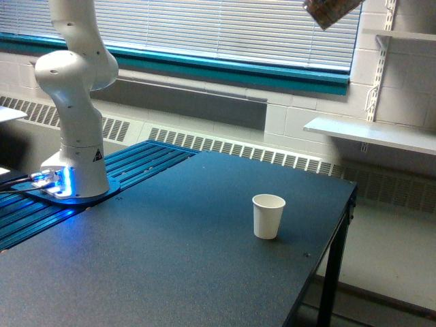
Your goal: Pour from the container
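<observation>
Up at the very top edge of the exterior view, toward its right, one clear container [330, 11] with brown granular contents hangs tilted in front of the window blinds [225, 27], cut off by the frame. Whatever holds it lies out of the picture, so the gripper itself is not visible and I cannot tell whether its fingers are clenched or released. One white robot arm [75, 95] rises from its base at the exterior view's left, where a blue light glows beside a strip of blue ribbed rails [122, 170]. One dark table [170, 272] fills the lower part of the scene. On it stands a single white paper cup [268, 216], upright, toward the exterior view's right side of the tabletop, well below the container and a little to its left in the view. Along the wall run one teal sill [238, 68] and a long white radiator grille [238, 150]. Two white shelves [375, 133] are fixed to the wall at the exterior view's right, one above the other
</observation>
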`<state>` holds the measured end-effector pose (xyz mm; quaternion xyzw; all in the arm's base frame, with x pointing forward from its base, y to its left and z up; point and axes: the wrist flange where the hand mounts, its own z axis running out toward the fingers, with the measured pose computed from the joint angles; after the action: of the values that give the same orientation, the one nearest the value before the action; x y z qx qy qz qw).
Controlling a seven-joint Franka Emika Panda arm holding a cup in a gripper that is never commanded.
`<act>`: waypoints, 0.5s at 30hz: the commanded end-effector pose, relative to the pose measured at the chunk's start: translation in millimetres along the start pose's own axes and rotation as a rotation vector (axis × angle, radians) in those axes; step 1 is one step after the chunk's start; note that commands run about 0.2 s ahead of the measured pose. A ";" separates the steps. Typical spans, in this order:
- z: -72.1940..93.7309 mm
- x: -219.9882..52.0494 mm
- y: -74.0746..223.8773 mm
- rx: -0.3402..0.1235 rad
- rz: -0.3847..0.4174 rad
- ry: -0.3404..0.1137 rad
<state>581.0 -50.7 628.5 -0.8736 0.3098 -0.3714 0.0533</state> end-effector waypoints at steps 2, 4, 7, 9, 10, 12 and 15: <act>-1.2 -0.3 -2.6 -0.005 -0.009 0.009; -1.3 -3.2 -5.1 0.001 -0.012 0.013; -2.2 -6.4 -6.7 0.006 -0.021 0.013; -3.2 -8.9 -8.0 0.009 -0.027 0.016; -3.5 -10.2 -8.2 0.010 -0.033 0.018; -3.8 -13.6 -8.1 0.017 -0.044 0.013; -4.1 -19.5 -8.0 0.022 -0.059 0.017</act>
<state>579.1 -34.9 616.3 -0.8798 0.2945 -0.3697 0.0508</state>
